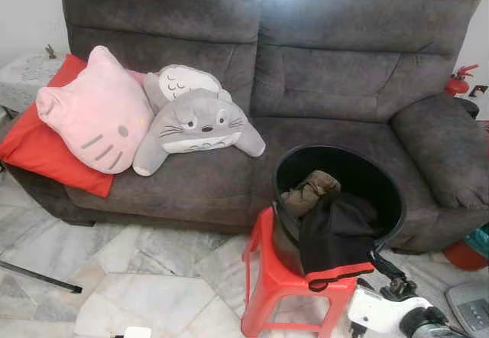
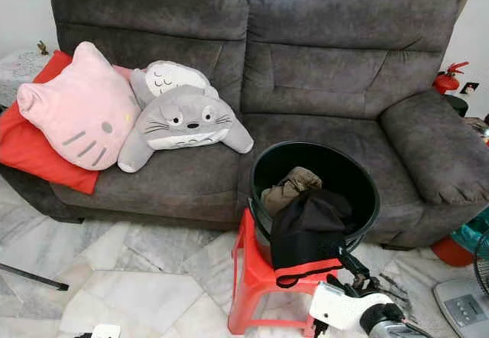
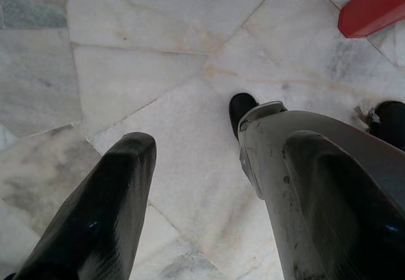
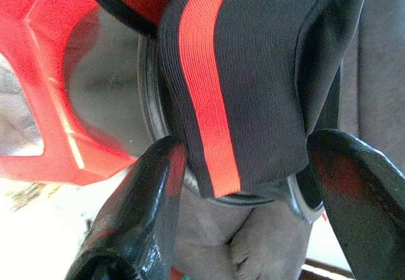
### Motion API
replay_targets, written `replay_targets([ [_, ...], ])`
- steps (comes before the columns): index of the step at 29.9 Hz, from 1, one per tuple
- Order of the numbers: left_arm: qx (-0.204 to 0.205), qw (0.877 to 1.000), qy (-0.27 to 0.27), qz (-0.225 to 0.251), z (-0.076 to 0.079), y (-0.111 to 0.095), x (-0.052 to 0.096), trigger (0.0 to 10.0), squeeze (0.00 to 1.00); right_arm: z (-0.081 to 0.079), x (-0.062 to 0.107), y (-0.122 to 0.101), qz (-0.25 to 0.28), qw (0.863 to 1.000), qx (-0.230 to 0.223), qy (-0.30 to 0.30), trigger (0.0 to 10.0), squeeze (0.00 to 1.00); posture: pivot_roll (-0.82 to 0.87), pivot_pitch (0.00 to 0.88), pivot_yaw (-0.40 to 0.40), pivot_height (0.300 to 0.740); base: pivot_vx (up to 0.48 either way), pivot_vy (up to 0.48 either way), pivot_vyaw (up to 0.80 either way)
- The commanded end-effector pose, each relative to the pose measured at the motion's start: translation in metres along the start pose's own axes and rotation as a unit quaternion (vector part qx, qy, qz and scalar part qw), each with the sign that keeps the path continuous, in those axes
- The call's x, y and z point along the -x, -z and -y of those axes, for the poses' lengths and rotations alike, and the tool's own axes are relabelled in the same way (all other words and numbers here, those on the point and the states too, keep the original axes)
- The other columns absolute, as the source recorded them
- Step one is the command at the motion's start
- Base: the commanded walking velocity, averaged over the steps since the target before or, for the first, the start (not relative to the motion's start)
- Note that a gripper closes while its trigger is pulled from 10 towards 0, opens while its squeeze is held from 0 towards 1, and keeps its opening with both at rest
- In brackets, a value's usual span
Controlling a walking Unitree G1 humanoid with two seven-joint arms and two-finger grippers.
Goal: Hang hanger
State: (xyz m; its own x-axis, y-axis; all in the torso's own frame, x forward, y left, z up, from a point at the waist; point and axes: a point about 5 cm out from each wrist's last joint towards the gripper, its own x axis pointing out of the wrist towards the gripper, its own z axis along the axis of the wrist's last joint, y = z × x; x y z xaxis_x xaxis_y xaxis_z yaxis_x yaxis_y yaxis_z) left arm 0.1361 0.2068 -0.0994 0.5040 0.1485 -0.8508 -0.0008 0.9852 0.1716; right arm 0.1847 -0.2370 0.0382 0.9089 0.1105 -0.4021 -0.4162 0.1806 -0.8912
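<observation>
Lower right of my frame, black bucket (image 1: 390,193) on red stool (image 1: 267,273) holding brown cloth (image 1: 309,191), black red-trimmed garment (image 1: 336,238) draped over rim, right end effector (image 4: 253,185) fingers apart beneath it, left end effector (image 3: 215,191) apart over floor.

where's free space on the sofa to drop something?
Free: the right seat of the sofa, between the grey plush and the right armrest, behind the black bucket. Crowded: left seat, with the pink cushion, red cushion and plush.
</observation>
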Motion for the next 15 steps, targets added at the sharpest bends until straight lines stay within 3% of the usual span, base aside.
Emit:
replay_targets([
  [1, -0.001, 1.0, 0.004, -0.014, 0.004, 0.008, 0.002, 10.0, 0.0, -0.002, -0.004, -0.002, 0.009, 1.0, 0.009, 0.018, 10.0, 0.0, -0.13, 0.0, -0.057, 0.74, 0.0, 0.0, 0.0],
  [8, 0.0, 1.0, 0.004, -0.015, 0.005, 0.01, 0.002, 10.0, 0.0, -0.023, -0.006, -0.005, 0.029, 1.0, 0.003, 0.003, 10.0, 0.0, -0.13, 0.0, -0.059, 0.74, 0.0, 0.0, 0.0],
  [15, 0.001, 1.0, 0.002, -0.015, 0.005, 0.011, 0.002, 10.0, 0.0, -0.033, -0.007, -0.01, 0.046, 0.999, 0.003, 0.005, 10.0, 0.0, -0.13, 0.0, -0.06, 0.74, 0.0, 0.0, 0.0],
])
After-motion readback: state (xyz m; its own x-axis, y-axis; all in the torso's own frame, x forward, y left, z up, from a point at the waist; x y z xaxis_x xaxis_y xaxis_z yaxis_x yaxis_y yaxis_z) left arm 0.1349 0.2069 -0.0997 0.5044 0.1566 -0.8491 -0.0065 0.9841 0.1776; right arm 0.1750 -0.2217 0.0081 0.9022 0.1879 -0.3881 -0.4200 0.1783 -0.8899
